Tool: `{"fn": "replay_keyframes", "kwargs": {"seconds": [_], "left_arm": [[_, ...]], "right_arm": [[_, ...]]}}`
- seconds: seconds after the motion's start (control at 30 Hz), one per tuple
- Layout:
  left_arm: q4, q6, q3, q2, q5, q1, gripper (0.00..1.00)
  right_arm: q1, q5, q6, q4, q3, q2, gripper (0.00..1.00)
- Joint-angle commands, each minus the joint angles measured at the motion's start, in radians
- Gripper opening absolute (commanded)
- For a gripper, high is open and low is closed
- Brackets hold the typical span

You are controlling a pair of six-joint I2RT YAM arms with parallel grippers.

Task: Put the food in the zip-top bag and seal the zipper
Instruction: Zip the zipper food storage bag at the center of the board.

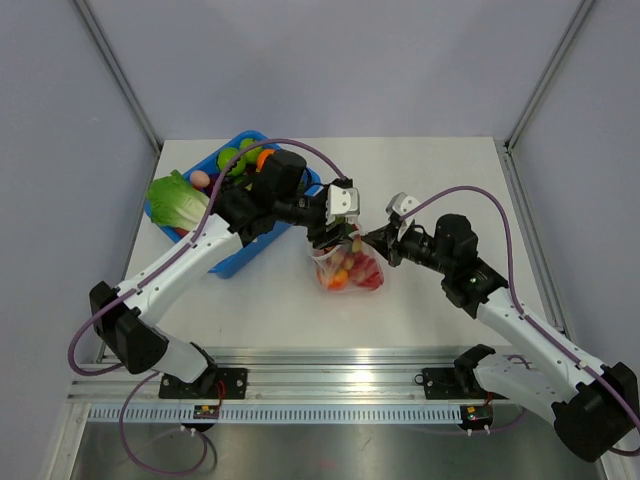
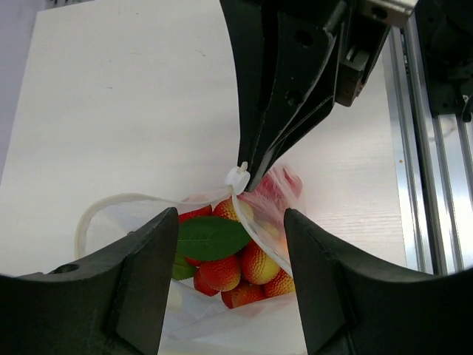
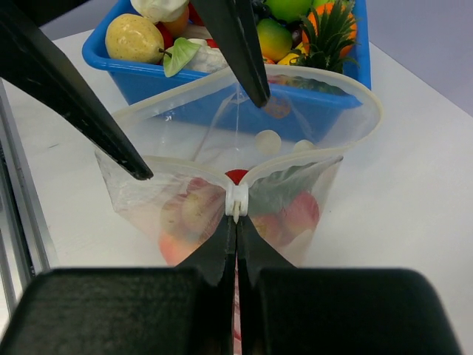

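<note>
Bag [image 1: 348, 268] sits mid-table [image 1: 430, 180], mouth gaping, food [image 2: 255, 262] inside; right end effector [image 3: 236, 229] is clenched on the zipper [image 3: 295, 159] at its white slider; left end effector [image 2: 230, 214] is released, fingers [image 2: 148, 281] astride the bag's mouth; bin [image 1: 235, 262] toward the far-left corner.

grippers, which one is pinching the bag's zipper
The right gripper, shut on the zipper of the zip-top bag; the left gripper stands open over the bag.
</note>
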Motion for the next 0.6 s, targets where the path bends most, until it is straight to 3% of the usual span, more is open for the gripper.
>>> {"fn": "replay_keyframes", "kwargs": {"seconds": [0.0, 0.57], "left_arm": [[-0.065, 0.131, 0.077, 0.027, 0.099, 0.003, 0.61], [-0.203, 0.179, 0.214, 0.180, 0.242, 0.001, 0.52]], "right_arm": [[-0.007, -0.031, 0.004, 0.028, 0.004, -0.032, 0.00], [-0.007, -0.040, -0.005, 0.005, -0.004, -0.051, 0.00]]}}
